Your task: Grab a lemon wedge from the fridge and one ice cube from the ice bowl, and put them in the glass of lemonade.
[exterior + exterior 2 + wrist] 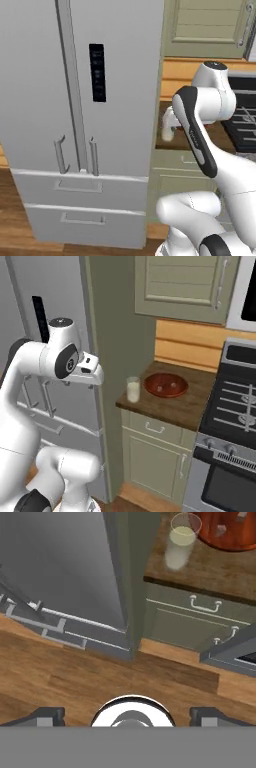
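The fridge is shut, so the lemon wedge is presumably inside – unseen; gripper jaws spread wide, empty, could clip the glass of lemonade beside the ice bowl when swinging

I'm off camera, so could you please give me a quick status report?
Pincer open, empty, high above the floor. Fridge doors shut. Glass of lemonade beside ice bowl on counter. Nothing blocking.
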